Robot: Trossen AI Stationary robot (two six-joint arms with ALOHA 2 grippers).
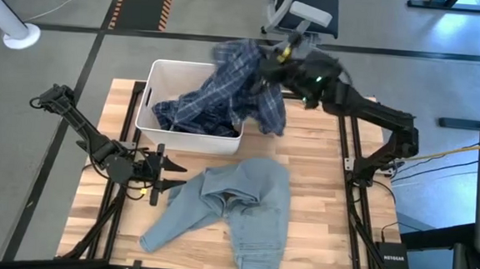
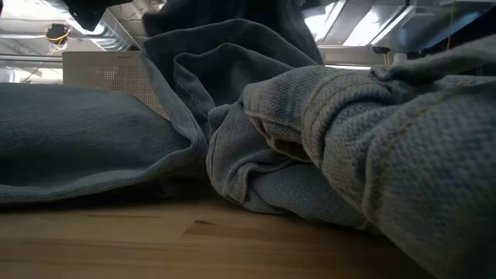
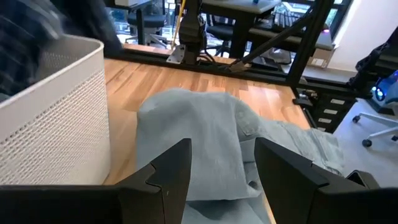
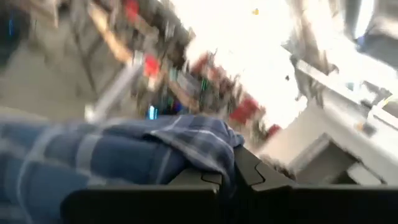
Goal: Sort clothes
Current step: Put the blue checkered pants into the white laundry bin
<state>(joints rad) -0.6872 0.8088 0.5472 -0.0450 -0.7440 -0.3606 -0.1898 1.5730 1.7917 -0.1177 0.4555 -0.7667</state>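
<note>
Right claw (image 1: 265,69) clenched on plaid shirt (image 1: 226,96) above white bin (image 1: 153,117), upper centre, left claw (image 1: 170,179) released beside denim (image 1: 244,206) on counter (image 1: 317,231), lower left

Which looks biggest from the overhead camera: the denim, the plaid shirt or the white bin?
1. Light blue denim, lying rumpled on the table.
2 and 3. White bin and dark blue plaid shirt look alike; the shirt hangs bunched from the right gripper, so no ranking.
</note>
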